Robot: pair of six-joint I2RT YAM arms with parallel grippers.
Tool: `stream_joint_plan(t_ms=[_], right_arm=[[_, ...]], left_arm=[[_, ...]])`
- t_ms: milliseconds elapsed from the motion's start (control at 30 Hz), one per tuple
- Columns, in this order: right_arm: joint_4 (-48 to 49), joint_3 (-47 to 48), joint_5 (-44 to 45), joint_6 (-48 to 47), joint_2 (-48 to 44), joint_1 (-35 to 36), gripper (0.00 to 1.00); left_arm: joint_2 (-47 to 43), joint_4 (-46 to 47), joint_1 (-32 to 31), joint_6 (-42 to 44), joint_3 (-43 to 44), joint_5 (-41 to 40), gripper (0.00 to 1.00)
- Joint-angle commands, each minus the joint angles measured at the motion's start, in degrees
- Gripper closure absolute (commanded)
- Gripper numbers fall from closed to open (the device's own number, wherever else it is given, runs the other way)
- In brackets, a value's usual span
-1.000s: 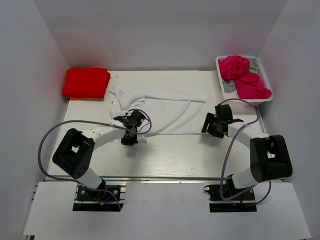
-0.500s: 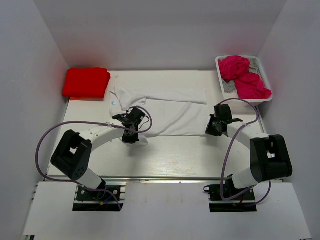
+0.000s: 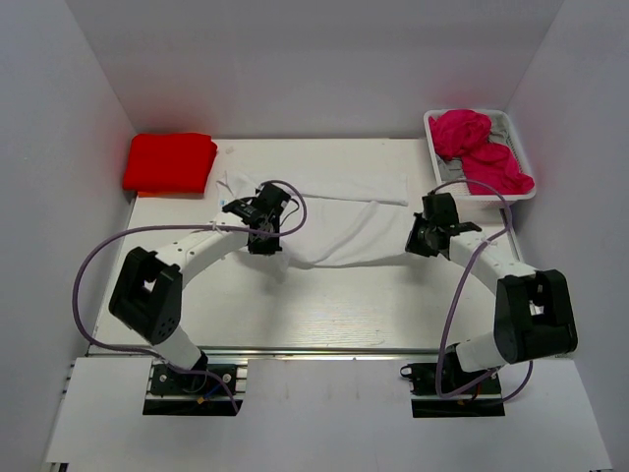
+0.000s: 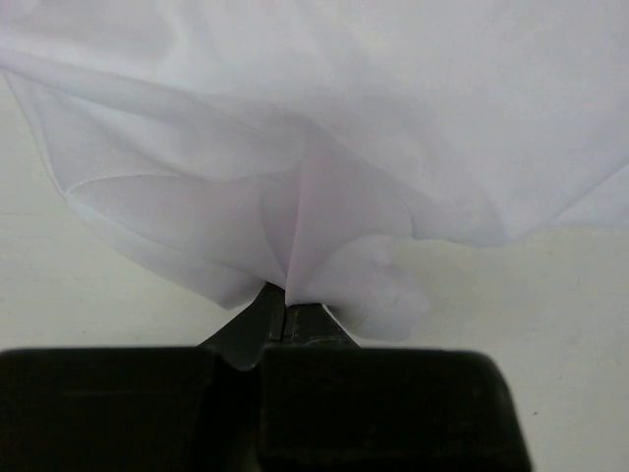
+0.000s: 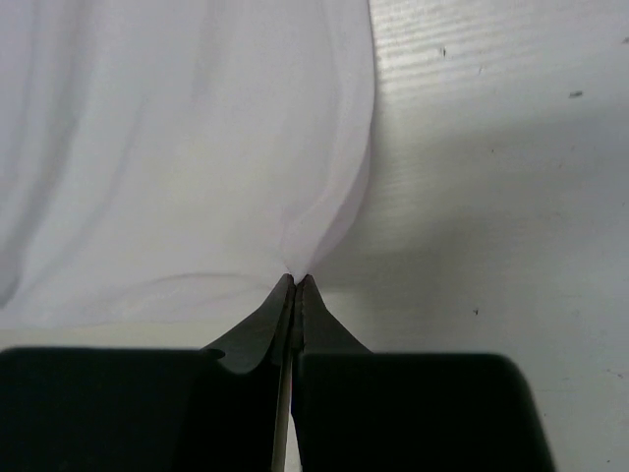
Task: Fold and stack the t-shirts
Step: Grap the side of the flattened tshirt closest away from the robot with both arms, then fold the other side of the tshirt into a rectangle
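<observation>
White t-shirt (image 3: 339, 211) lying spread across middle of bench (image 3: 344, 305), near edge puckering into soft folds. Left pincer (image 4: 285, 313) clamping near-left hem; right pincer (image 5: 296, 285) clamping near-right hem. Red t-shirt (image 3: 169, 162) sitting folded far-left; pink t-shirts (image 3: 482, 147) lying crumpled in basket (image 3: 521, 187).

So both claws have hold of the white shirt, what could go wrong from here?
The left gripper and right gripper each pinch only a thin bit of the white t-shirt at their tips, so the cloth could slip free. Between them the near edge sags and the cloth is bunched, so the fold may land crooked or wrinkled.
</observation>
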Motion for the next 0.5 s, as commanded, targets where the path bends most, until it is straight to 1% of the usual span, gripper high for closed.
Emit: stream_joint_plan(t_ms=[0,67,133,200,333,433,467], right_arm=[[-1.22,4.58,1.90,-1.17,1.50,0.21,1.00],[-1.74,6.50,2.08,-1.61,2.81,-0.05,1.00],[-2.27,8.78,2.51,-1.78,3.61,-0.14,1.00],[-2.71,10.03,3.39,-1.96,5.35,-0.05,1.00],[-3.76,13.89,4.88,-2.31,7.73,-0.05,1.00],[-4.11,16.18,5.94,-2.66,10.02,-0.23,1.00],[-4.03,17.32,6.12,-2.66,10.55,-0.14,1.00]], left_arm=[[0.50,-0.82,2.14,2.54,3.28,0.07,1.00],[0.50,1.63,4.15,4.49,3.90,2.80,1.00],[1.99,1.65,4.69,5.11,6.00,4.57,1.00],[3.74,1.65,6.44,7.38,6.54,5.19,1.00],[5.67,3.14,9.52,10.12,8.46,9.49,1.00],[7.00,5.51,11.28,12.57,9.70,13.53,1.00],[7.96,5.52,11.28,13.45,10.22,16.06,1.00]])
